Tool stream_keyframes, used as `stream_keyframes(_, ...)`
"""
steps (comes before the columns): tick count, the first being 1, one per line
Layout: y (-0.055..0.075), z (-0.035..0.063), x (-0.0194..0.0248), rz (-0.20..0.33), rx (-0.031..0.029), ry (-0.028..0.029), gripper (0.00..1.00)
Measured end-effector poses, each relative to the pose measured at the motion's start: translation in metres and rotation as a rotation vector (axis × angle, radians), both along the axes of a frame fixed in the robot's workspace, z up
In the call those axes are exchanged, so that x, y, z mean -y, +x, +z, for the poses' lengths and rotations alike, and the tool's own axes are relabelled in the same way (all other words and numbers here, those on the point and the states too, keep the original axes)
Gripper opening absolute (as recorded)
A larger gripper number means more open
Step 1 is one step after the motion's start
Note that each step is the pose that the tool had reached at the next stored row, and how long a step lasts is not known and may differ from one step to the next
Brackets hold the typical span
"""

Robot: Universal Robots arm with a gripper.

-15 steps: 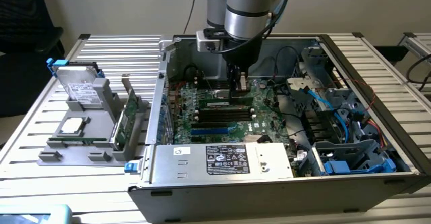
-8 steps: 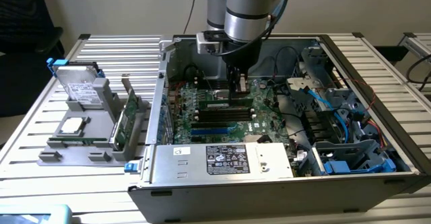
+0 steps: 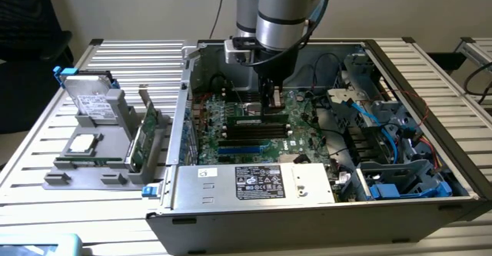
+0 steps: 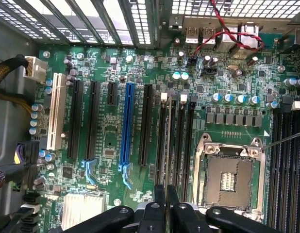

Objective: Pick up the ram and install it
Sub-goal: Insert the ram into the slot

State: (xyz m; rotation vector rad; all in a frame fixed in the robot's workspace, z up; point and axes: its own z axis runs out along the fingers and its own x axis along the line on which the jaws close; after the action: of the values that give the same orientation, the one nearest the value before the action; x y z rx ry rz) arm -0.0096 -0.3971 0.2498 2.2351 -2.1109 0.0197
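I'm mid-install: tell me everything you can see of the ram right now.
The ram is a long, thin green board with a pale label, standing on edge inside the open computer case. The gripper is shut on its top edge. In the wrist view it shows edge-on, lined up along a black slot beside the empty processor socket. Whether it is seated cannot be told.
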Motion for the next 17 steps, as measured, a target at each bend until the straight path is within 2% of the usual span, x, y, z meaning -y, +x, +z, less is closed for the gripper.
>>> stream_keyframes(5,0.0001,-0.0019,0.0001,0.0,0.0,-0.0046,0.13)
stream_keyframes(17,0.0,-0.0101,0.0001,0.0,0.0,-0.0048,0.13)
